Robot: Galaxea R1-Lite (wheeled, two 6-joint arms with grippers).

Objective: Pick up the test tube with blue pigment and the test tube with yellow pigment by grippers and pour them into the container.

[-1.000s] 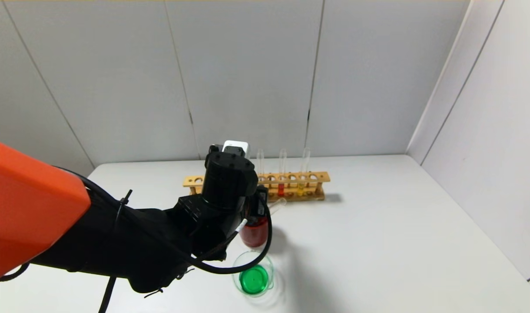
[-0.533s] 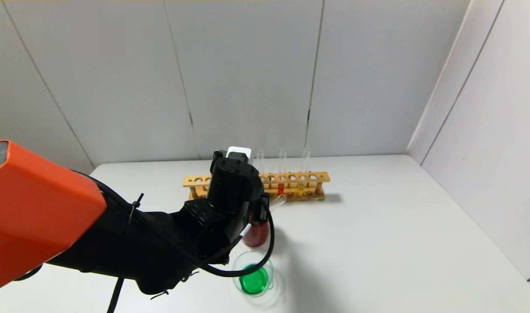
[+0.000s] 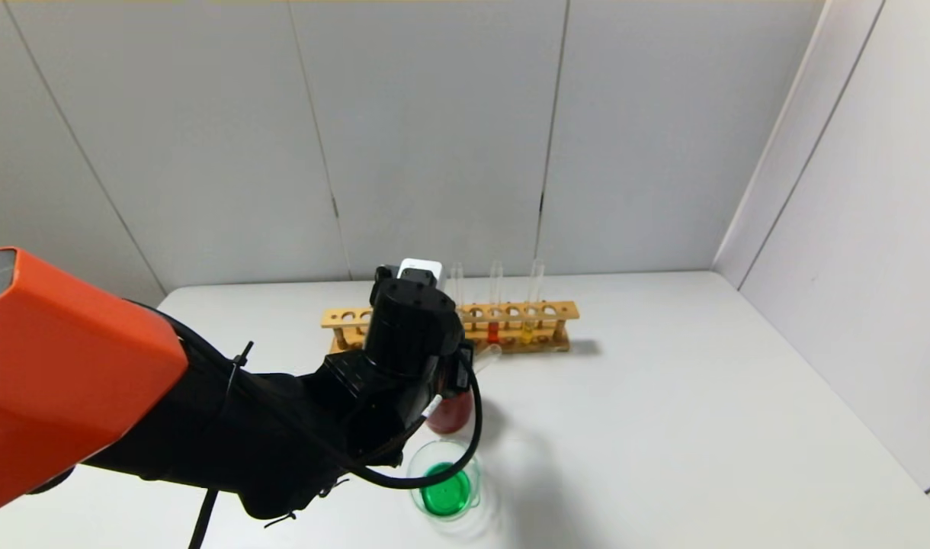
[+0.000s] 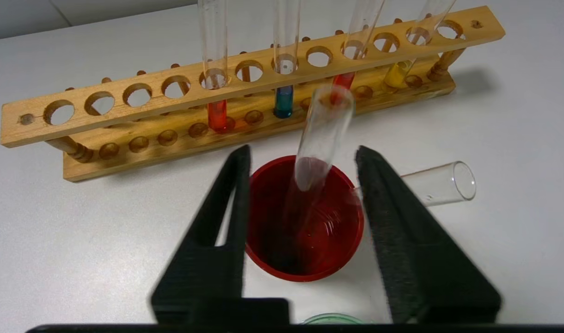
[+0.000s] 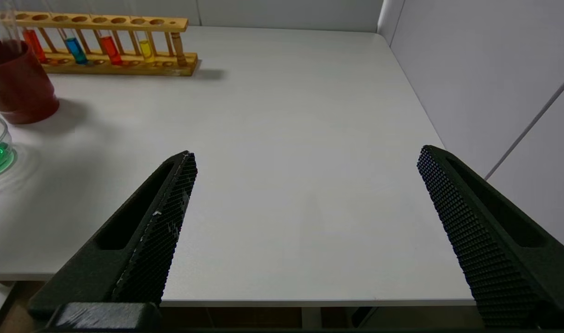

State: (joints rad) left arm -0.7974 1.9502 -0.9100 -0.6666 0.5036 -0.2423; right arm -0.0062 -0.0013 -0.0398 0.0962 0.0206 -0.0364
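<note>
My left gripper (image 4: 303, 150) is open, its fingers standing on either side of the dark red cup (image 4: 305, 231). An empty clear tube (image 4: 326, 125) stands loose in the cup between the fingers, touching neither. A second empty tube (image 4: 441, 182) leans out over the cup's rim. The container (image 3: 444, 488), a clear glass dish, holds green liquid just in front of the cup. A tube with blue liquid (image 4: 283, 99) and a tube with yellow liquid (image 4: 395, 74) stand in the wooden rack (image 4: 125, 134). My right gripper (image 5: 305, 157) is open and empty over the table's front edge.
Two tubes with orange-red liquid (image 4: 216, 113) (image 4: 342, 81) also stand in the rack, which has several empty holes. The rack sits at the back of the white table (image 3: 663, 412), close behind the cup. Grey walls close the table at the back and right.
My left wrist has moved down a little over the red cup, then held still. The dish and the rack have not moved.
</note>
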